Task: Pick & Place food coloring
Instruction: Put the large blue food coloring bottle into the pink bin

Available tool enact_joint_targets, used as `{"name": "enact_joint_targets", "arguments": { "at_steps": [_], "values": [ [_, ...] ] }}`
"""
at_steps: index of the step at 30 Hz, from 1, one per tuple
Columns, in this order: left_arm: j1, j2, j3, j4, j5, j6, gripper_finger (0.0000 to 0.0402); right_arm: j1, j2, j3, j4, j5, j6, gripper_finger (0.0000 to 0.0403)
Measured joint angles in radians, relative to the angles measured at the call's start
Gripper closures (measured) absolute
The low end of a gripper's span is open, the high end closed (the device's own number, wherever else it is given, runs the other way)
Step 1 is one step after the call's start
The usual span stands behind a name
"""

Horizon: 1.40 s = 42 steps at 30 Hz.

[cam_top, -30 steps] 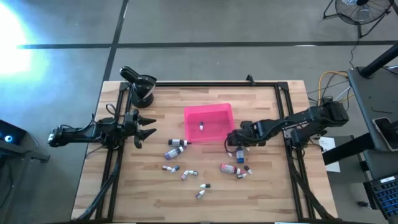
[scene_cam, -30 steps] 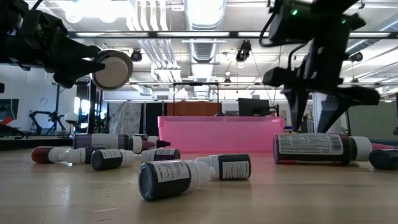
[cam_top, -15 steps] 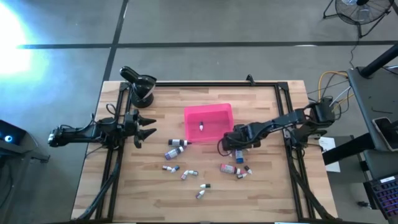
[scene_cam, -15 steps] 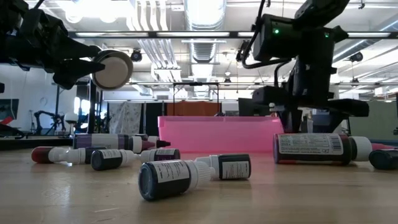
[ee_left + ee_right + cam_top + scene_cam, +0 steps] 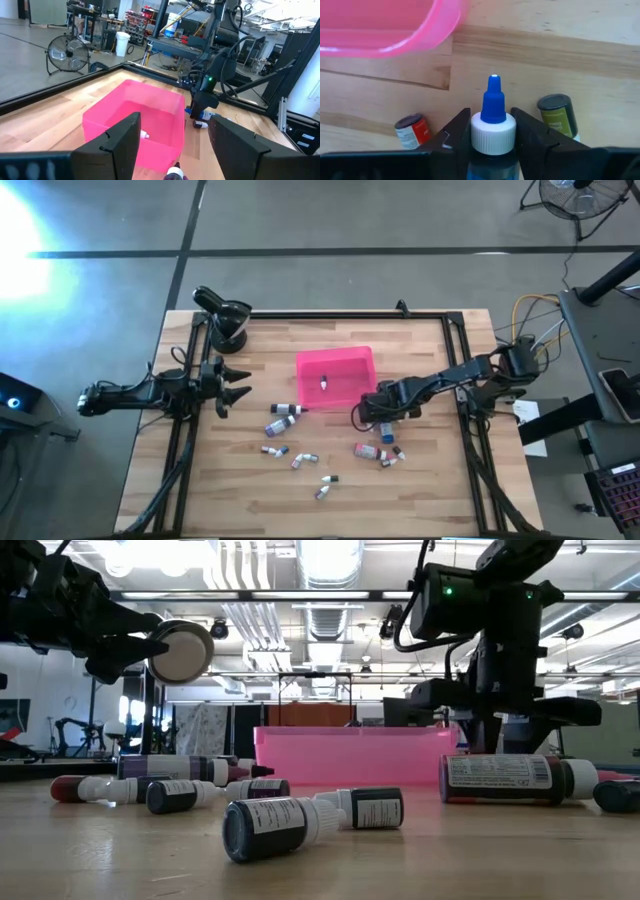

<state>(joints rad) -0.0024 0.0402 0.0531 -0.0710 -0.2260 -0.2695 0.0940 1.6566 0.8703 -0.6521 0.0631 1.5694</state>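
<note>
Two fingers of my right gripper (image 5: 492,134) are closed on a blue-tipped food coloring bottle (image 5: 493,125), pinching it at the white collar, so its long axis runs across the fingers and the blue nozzle points sideways, toward the back of the table. From overhead that gripper (image 5: 372,414) sits low over the table (image 5: 430,490) just off the pink tray's (image 5: 335,360) right front corner. Right next to the held bottle there's a green-labelled bottle (image 5: 558,116) and a red-labelled bottle (image 5: 411,131), both lying on the wood. The rest of the bottles (image 5: 300,460) are scattered on their sides in front of the tray, pointing every which way, and one small bottle (image 5: 324,385) already lies inside the tray. My left gripper (image 5: 232,383) hangs half open near the table's left edge, well away from all of it.
</note>
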Motion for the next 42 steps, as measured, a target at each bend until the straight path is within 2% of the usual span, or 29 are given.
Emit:
{"name": "enact_joint_targets", "arguments": {
  "at_steps": [4, 12, 18, 20, 24, 28, 32, 39, 42],
  "values": [
    [0.000, 0.000, -0.001, 0.001, 0.000, 0.004, 0.0193, 0.012, -0.018, 0.008, -0.017, 0.057, -0.007, 0.0295],
    [0.000, 0.000, -0.001, 0.000, 0.000, 0.005, 0.0193, 0.092, -0.123, 0.092, -0.157, 0.364, -0.003, 0.0291],
    [0.000, 0.000, -0.002, 0.000, 0.000, 0.005, 0.0193, 0.236, -0.184, 0.191, -0.154, 0.866, -0.095, 0.0287],
    [0.000, 0.000, -0.002, 0.001, 0.000, 0.005, 0.0193, 0.244, -0.186, 0.224, -0.146, 0.954, -0.161, 0.0284],
    [0.000, 0.000, -0.003, 0.002, 0.000, 0.005, 0.0193, 0.196, -0.147, 0.255, -0.146, 1.019, -0.277, 0.0286],
    [0.000, 0.000, -0.003, 0.003, 0.000, 0.005, 0.0193, 0.131, -0.099, 0.251, -0.093, 1.063, -0.313, 0.0291],
    [0.000, 0.000, -0.003, 0.003, 0.000, 0.005, 0.0193, 0.096, -0.068, 0.209, 0.013, 1.059, -0.293, 0.0290],
    [0.000, 0.001, -0.003, 0.003, 0.000, -0.039, 0.0193, 0.106, -0.068, 0.067, 0.114, 1.118, -0.139, 0.0288],
    [0.000, 0.001, -0.003, 0.004, 0.000, -0.051, 0.0193, 0.112, -0.070, 0.005, 0.187, 1.129, -0.137, 0.0287]
  ]
}}
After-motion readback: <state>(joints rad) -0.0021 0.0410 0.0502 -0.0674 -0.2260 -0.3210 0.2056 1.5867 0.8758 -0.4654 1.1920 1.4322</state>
